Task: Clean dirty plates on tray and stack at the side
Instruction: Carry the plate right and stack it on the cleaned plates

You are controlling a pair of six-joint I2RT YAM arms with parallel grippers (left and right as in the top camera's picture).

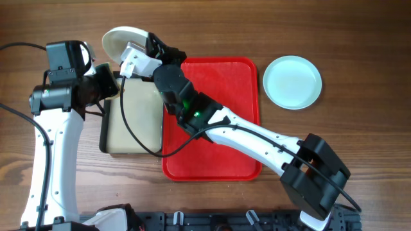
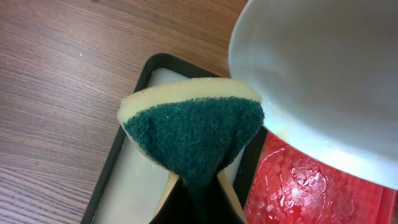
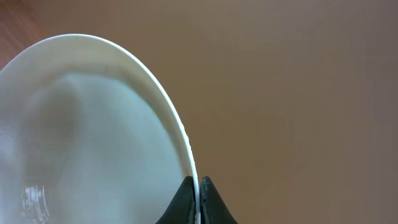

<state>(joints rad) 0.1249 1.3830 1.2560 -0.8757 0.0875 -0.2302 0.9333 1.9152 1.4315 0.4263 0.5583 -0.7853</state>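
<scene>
Overhead: teal plate (image 1: pixel 292 81) sits aside on worktop (image 1: pixel 359 38), tray (image 1: pixel 225 83) bare; right jaws clamp white plate (image 1: pixel 122 40) by its rim, left jaws pinch sponge (image 2: pixel 193 127) beside it; scrubbing seemingly underway, stacking left

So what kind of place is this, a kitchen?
Probably a robot practice table, not a real kitchen: a wooden table holds a red tray, the left gripper pinches a green sponge, and the right gripper pinches a white plate.
</scene>
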